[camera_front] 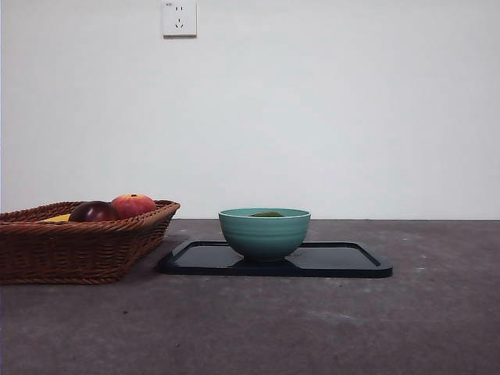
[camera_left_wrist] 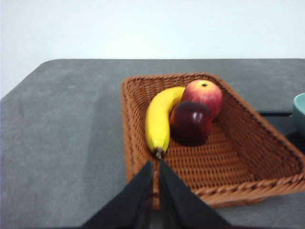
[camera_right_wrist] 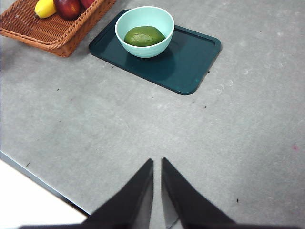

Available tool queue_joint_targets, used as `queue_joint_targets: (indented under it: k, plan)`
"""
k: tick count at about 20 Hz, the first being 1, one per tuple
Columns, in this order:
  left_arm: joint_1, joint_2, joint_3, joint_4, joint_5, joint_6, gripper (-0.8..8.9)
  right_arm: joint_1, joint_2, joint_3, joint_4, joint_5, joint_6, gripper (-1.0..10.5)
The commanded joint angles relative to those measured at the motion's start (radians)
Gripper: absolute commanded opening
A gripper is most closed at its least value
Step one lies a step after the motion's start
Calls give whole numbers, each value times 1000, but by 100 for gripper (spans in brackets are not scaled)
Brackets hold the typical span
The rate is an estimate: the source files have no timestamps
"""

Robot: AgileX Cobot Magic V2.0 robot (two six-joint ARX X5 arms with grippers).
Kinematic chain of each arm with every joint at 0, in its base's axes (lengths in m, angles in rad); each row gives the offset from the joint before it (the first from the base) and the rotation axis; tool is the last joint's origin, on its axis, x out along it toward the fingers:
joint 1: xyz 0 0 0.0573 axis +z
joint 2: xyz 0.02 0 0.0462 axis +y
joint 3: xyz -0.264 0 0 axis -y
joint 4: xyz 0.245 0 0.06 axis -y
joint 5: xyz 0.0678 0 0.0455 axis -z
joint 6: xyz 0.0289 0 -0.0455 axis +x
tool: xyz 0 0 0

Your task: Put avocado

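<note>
The avocado (camera_right_wrist: 144,36) is seen lying inside the teal bowl (camera_right_wrist: 144,16), and the bowl stands on the dark tray (camera_right_wrist: 190,62) near the middle of the table (camera_right_wrist: 143,124). In the front view only a sliver of green shows above the bowl's rim. Beside the tray, a wicker basket (camera_left_wrist: 248,157) holds a banana (camera_left_wrist: 159,119), a red-orange apple (camera_left_wrist: 204,97) and a dark maroon fruit (camera_left_wrist: 190,123).

The left gripper (camera_left_wrist: 156,164) is held above the near edge of the basket, its jaws drawn almost together with nothing between them. The right gripper (camera_right_wrist: 157,162) is held well back from the tray over bare table, its jaws likewise nearly closed and empty.

The placing is judged to be done already, so little risk remains. If the left gripper is lowered carelessly, the basket rim could be struck and the basket pushed against the tray. If the right gripper is swept low across the table, the bowl could be nudged or tipped and the avocado rolled out.
</note>
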Motion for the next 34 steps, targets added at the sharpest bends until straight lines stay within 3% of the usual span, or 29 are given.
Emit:
queue_joint_targets:
  k: [1, 16, 34]
  plan:
    - [4, -39, -28, 15, -2, -6, 19, 11, 5, 9, 10, 1, 10, 23]
    - [29, -119, -74, -93, -2, -9, 19, 11, 5, 9, 10, 1, 10, 23]
    - [28, -119, -73, -88, -2, -2, 19, 10, 5, 9, 10, 1, 10, 23]
